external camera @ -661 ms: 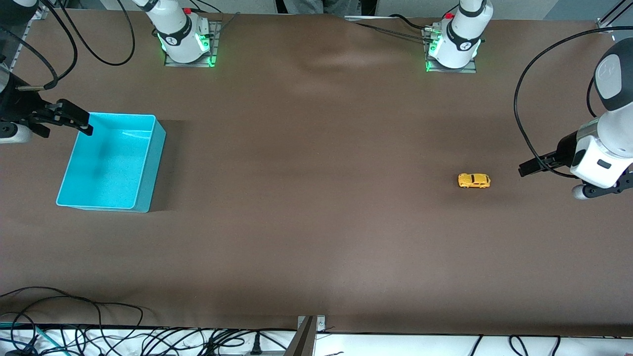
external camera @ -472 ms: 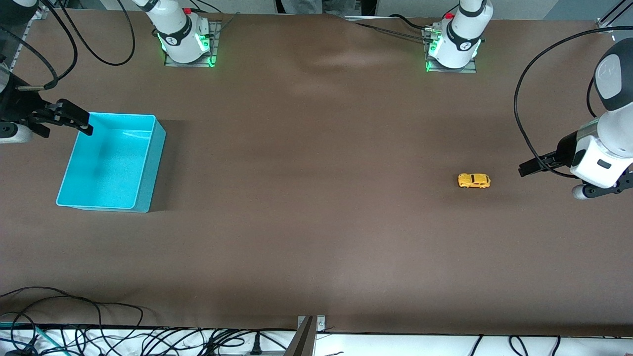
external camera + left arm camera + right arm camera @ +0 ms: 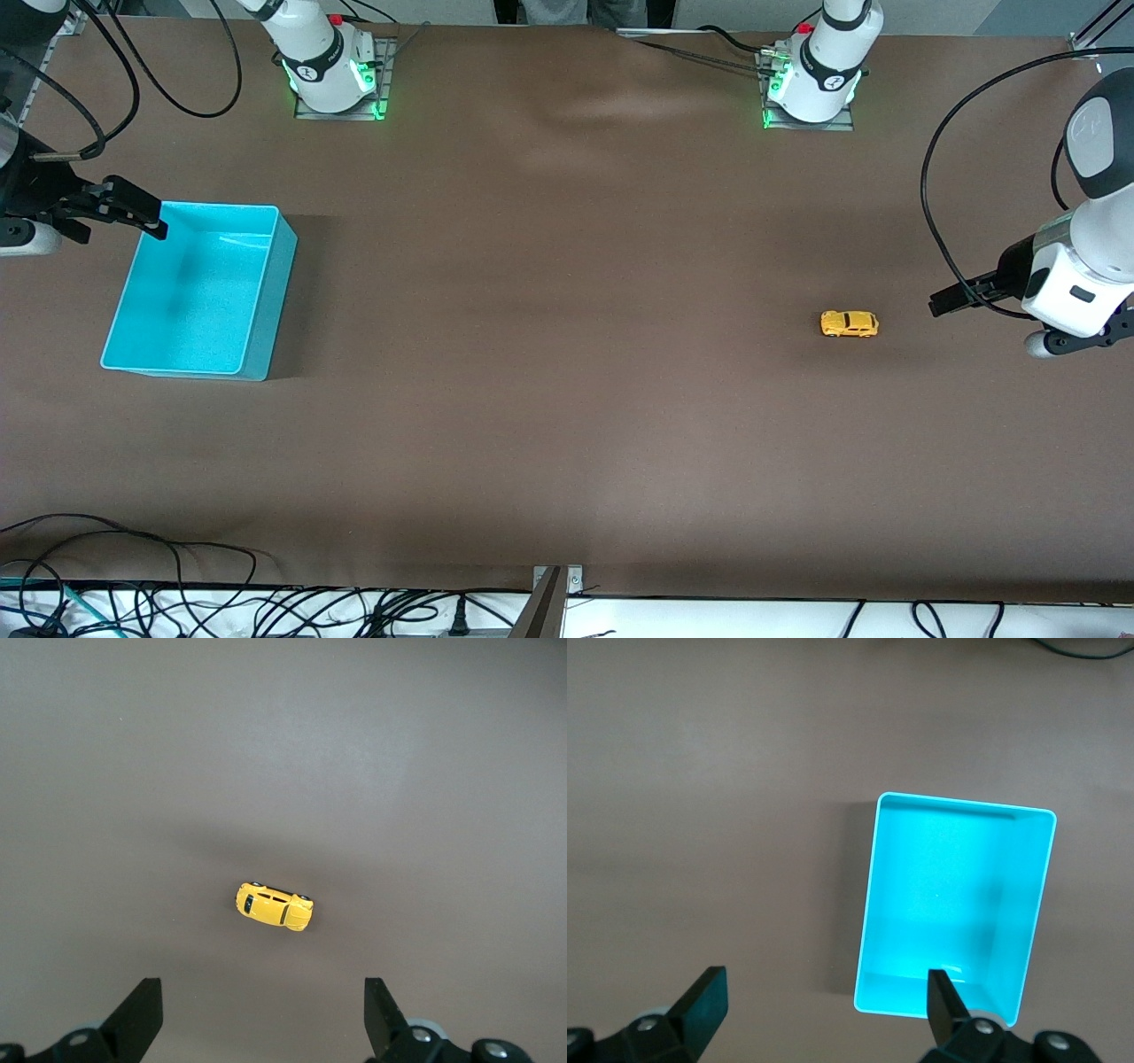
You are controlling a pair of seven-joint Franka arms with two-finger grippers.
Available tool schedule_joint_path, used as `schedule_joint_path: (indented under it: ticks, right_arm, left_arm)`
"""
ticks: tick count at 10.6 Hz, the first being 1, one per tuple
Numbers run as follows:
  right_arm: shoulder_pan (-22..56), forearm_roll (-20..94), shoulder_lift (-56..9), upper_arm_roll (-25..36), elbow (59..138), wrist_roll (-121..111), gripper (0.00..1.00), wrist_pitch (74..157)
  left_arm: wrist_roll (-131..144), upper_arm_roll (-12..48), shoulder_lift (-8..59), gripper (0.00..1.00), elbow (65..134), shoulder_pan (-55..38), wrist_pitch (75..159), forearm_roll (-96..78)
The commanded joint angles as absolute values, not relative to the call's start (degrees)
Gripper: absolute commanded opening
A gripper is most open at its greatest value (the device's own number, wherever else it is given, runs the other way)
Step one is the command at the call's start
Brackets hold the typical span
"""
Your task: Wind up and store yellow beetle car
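Observation:
The yellow beetle car (image 3: 849, 323) stands on its wheels on the brown table toward the left arm's end; it also shows in the left wrist view (image 3: 274, 907). My left gripper (image 3: 941, 302) hangs open and empty above the table beside the car, toward the table's end (image 3: 263, 1014). The turquoise bin (image 3: 266, 292) stands empty toward the right arm's end; it also shows in the right wrist view (image 3: 873, 904). My right gripper (image 3: 146, 221) is open and empty, up over the bin's corner nearest the table's end (image 3: 827, 1001).
Both arm bases (image 3: 332, 66) stand along the table edge farthest from the front camera. Loose black cables (image 3: 177, 594) lie along the edge nearest the front camera. Bare brown table (image 3: 549, 310) lies between the car and the bin.

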State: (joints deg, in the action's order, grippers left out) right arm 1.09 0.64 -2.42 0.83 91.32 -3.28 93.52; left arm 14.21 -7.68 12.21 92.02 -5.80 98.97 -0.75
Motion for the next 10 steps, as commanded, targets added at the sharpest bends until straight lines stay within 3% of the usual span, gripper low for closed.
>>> schedule_joint_path:
  ticks: [1,10]
  right_arm:
    - [1.05,0.35,-2.02,0.88,91.14,-3.34,1.0,92.64]
    - [1.05,-0.09,-2.02,0.88,91.67,-3.69,1.0,92.72]
  left_arm:
    - [13.36,-7.91,12.22,1.0,91.85,-5.8,99.23,-0.35]
    - [13.71,-8.0,12.22,1.0,91.85,-5.71,99.23,-0.26]
